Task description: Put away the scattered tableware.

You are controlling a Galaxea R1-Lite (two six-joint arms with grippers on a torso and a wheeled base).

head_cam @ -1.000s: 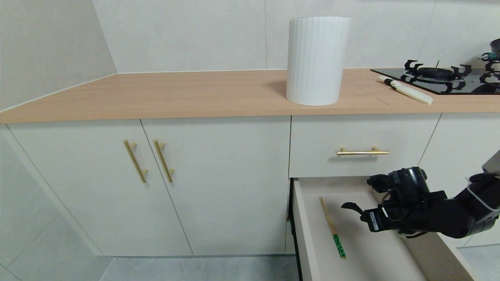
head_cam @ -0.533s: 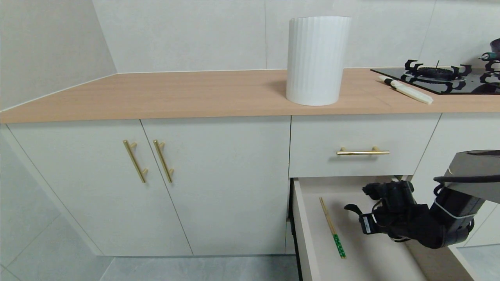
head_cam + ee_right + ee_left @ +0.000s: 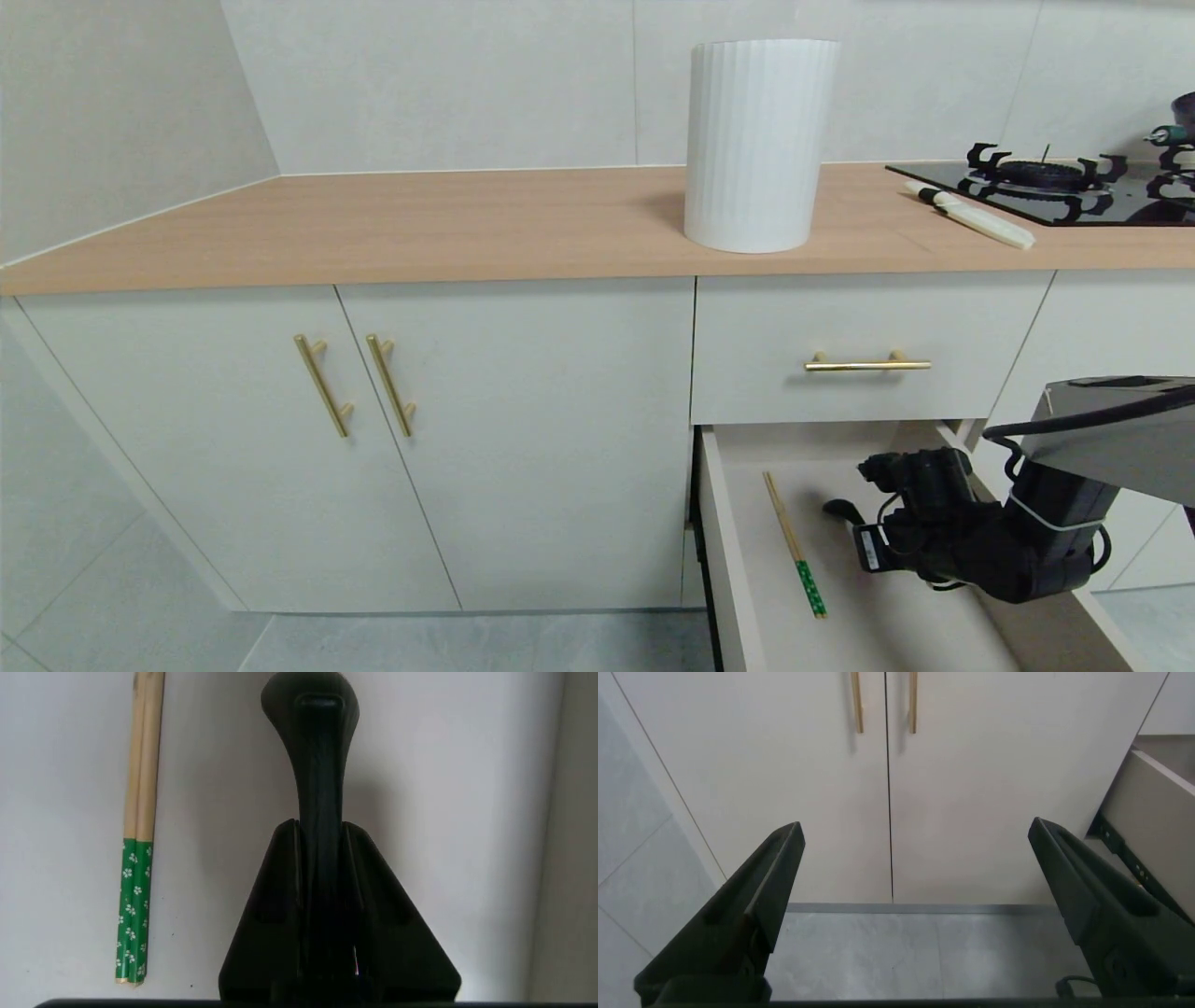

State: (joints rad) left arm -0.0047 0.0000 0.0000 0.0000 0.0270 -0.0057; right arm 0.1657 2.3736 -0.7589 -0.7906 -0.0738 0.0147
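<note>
A pair of wooden chopsticks [image 3: 794, 546] with green flowered ends lies on the floor of the open lower drawer [image 3: 724, 523]; the right wrist view shows the chopsticks [image 3: 140, 831] beside my gripper. My right gripper [image 3: 873, 541] is inside that drawer, low over its floor, shut on a black spoon [image 3: 840, 510]. The spoon [image 3: 313, 728] sticks out past the right gripper [image 3: 320, 845], its rounded end close to the drawer floor. A white utensil with a black tip [image 3: 971, 215] lies on the counter by the stove. My left gripper [image 3: 915, 835] hangs open before the cabinet doors.
A tall white ribbed cylinder [image 3: 752, 145] stands on the wooden countertop [image 3: 420, 224]. A gas stove [image 3: 1055, 182] sits at the far right. Above the open drawer is a shut drawer with a gold handle [image 3: 868, 364]. Two cabinet doors with gold handles [image 3: 355, 383] are to the left.
My right gripper has sunk lower into the open drawer with the black spoon, and the arm's upper part has come into view at the right. The chopsticks lie unmoved.
</note>
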